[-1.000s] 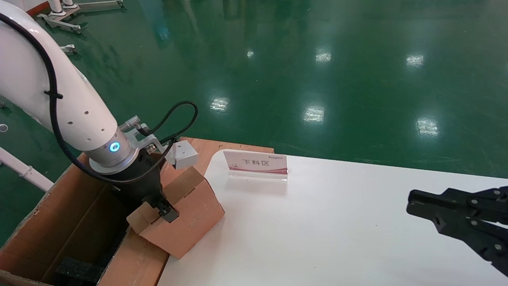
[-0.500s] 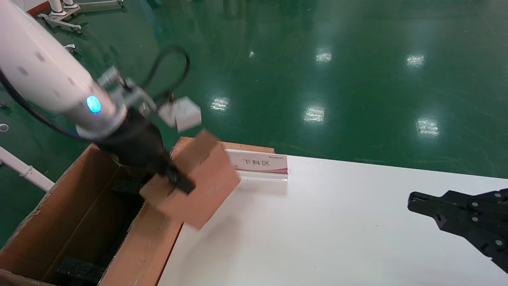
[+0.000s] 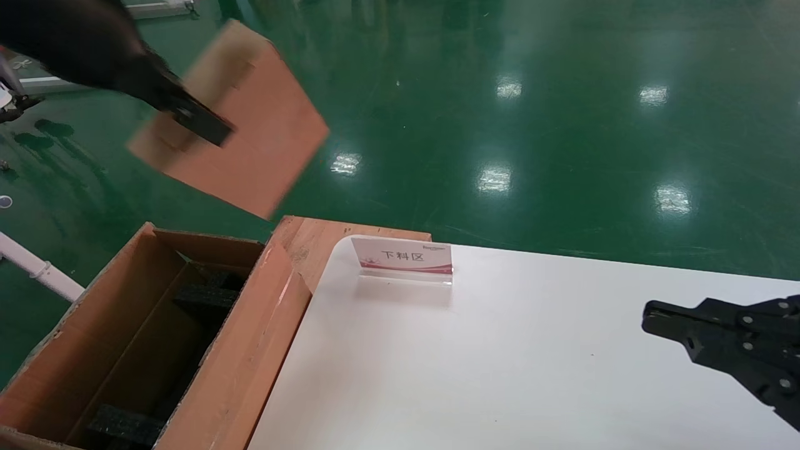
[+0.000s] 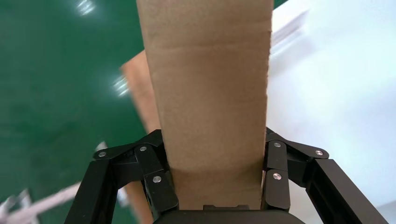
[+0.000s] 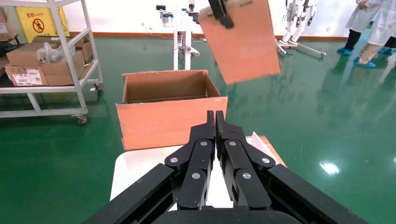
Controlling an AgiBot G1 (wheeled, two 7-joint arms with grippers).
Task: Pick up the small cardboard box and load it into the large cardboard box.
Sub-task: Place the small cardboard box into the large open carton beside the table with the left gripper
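Right end effector [image 3: 650, 315], fingers pressed together and empty, rests parked above the white surface [image 3: 500, 362]. Beside the surface stands the large cardboard box [image 3: 240, 369], flaps up, with black foam blocks [image 3: 206, 297] inside and no carton yet. Farther off, the left end effector [image 3: 187, 115] grips the small cardboard box [image 3: 250, 131], which a second ago leaned on the big carton's flap and now hangs tilted, high above it, so loading remains undone.

Orange-brown small cardboard box [image 3: 250, 125], brown large cardboard box [image 3: 244, 356], black foam blocks [image 3: 125, 425], glossy green floor [image 3: 531, 125].
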